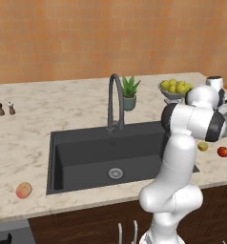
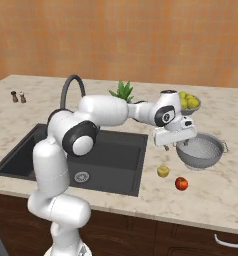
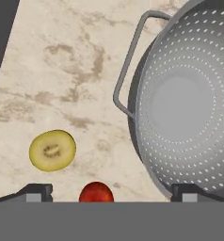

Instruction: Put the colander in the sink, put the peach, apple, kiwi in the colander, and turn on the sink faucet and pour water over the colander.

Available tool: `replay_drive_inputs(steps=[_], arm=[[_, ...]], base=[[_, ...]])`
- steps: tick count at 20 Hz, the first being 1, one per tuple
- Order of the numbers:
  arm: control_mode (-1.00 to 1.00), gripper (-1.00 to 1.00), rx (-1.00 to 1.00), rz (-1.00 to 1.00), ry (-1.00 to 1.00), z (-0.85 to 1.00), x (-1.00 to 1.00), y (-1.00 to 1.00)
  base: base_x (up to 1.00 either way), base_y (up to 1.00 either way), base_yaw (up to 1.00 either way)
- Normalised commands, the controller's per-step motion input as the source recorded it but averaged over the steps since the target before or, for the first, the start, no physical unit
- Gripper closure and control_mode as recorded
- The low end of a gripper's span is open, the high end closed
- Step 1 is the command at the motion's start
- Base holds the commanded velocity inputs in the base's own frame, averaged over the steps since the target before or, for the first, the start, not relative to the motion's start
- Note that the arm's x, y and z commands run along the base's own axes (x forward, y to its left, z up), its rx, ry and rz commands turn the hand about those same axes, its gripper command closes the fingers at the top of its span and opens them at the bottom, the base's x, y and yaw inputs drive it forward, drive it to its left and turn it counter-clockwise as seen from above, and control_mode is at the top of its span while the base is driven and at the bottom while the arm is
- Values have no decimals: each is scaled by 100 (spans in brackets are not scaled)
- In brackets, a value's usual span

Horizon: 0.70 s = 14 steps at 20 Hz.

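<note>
Colander [image 3: 189, 108] cut by frame edge

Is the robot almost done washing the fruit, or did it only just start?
Only just starting. Nothing is done yet: the sink holds no colander, and no water runs from the faucet. Right now the open gripper hovers by the colander, which sits on the counter. The kiwi, apple and peach all lie on the counter, waiting.

Beside the colander [image 3: 189, 103], bare counter [image 3: 62, 70] lies open toward the sink; kiwi [image 3: 52, 150] and apple [image 3: 96, 192] obstruct its near side.
</note>
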Motion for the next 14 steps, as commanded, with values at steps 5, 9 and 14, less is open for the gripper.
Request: replay_drive_inputs(steps=[5,9,14], arm=[[-100,-100,-19,0,0,-28,29,-4],[-100,-100,-12,0,0,-26,15,-2],[-100,-100,-6,0,0,-19,26,-17]], base=[[0,0,0],[0,0,0],[0,0,0]])
